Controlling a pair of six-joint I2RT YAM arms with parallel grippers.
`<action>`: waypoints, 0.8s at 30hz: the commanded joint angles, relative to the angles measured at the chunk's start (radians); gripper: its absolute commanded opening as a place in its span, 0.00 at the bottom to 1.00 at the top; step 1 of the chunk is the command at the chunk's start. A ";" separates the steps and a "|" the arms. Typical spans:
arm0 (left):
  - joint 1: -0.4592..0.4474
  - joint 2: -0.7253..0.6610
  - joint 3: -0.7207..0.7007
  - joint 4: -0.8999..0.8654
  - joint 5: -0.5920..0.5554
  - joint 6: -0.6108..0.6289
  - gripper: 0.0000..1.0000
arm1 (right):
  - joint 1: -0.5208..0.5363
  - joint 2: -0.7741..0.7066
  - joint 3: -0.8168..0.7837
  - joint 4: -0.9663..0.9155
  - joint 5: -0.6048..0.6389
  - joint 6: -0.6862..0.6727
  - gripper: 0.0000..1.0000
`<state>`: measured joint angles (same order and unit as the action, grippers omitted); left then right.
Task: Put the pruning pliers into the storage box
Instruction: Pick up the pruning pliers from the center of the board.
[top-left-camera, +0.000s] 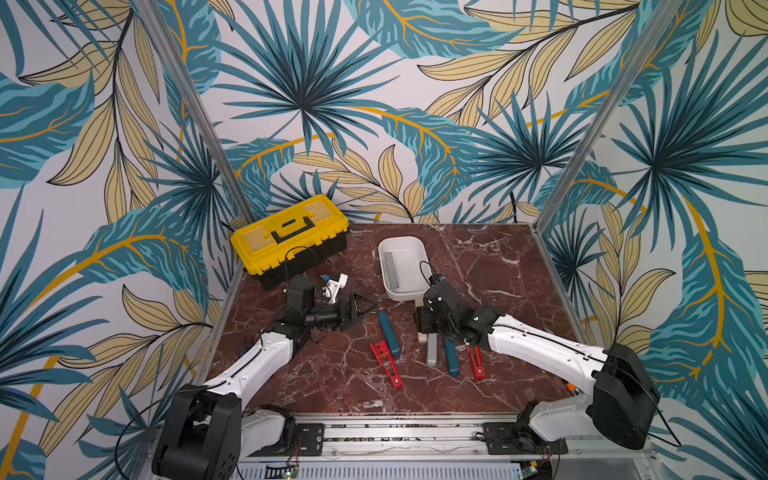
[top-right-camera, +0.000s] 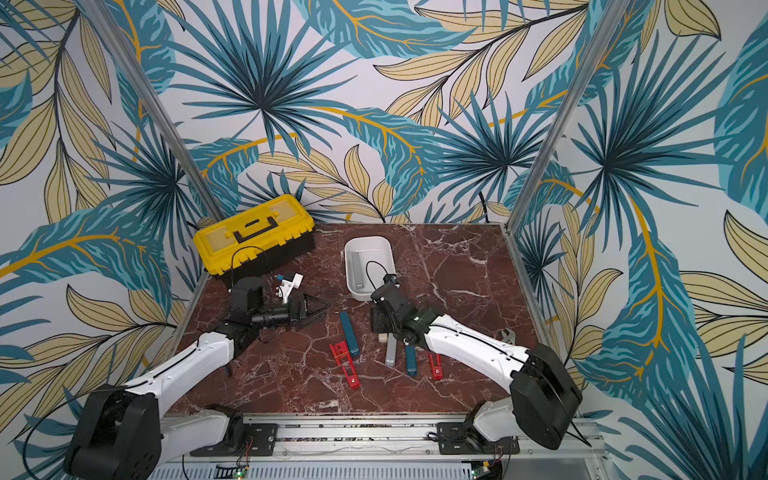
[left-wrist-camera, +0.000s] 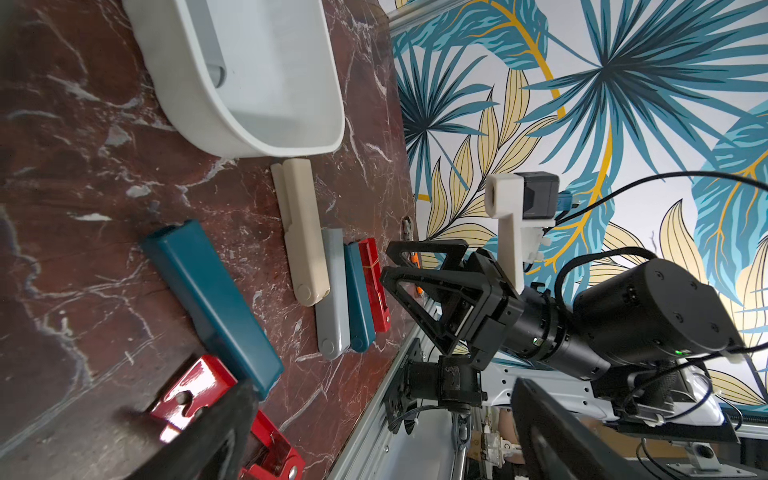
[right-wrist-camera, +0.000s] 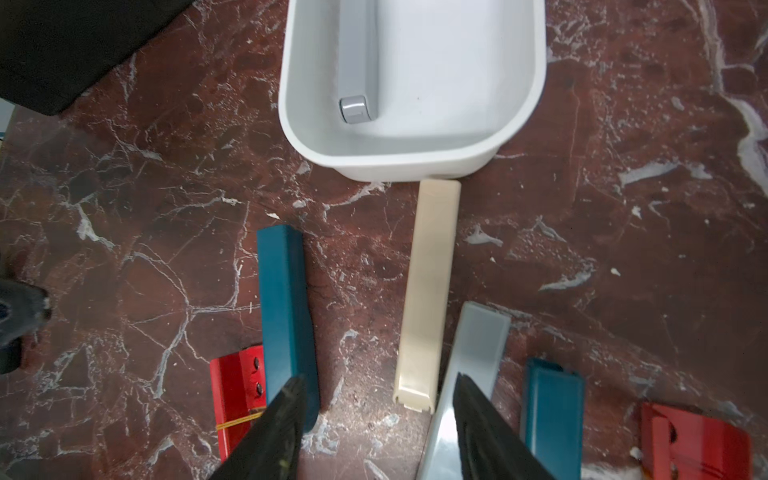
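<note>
At mid-left in a top view the left gripper is turned sideways, jaws spread wide and empty, aimed toward the left teal pliers. These touch the left red pliers, so a grab there could drag both along. At upper centre one grey pliers lies inside the box, along its left wall. Just below the box the beige pliers point end-on at its near wall, touching or nearly so; a forward push would likely shove the box. The right gripper hovers over the beige end away from the box, jaws partly apart and holding nothing. One finger sits over the loose grey pliers alongside, so closing could, I judge, pinch two at once or knock the grey one askew. Further right the right teal pliers and right red pliers lie close together, partly under the right arm. Around: a shut yellow toolbox at upper left, well apart from the pliers, and a wrench at the right edge beside the right arm. The box's top is open; only the right arm hangs over its lower right corner.
</note>
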<state>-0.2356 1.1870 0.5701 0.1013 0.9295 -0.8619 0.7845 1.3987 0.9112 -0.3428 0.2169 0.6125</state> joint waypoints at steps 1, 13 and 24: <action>-0.012 -0.026 -0.035 -0.011 -0.018 0.013 1.00 | 0.058 -0.031 -0.057 0.012 0.077 0.079 0.59; -0.070 -0.049 -0.085 -0.009 -0.020 0.008 1.00 | 0.176 -0.111 -0.153 -0.039 0.211 0.212 0.59; -0.077 -0.066 -0.088 -0.023 -0.017 0.011 1.00 | 0.273 -0.053 -0.176 -0.098 0.294 0.344 0.59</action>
<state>-0.3073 1.1301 0.4828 0.0807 0.9123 -0.8631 1.0431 1.3346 0.7521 -0.3794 0.4561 0.9024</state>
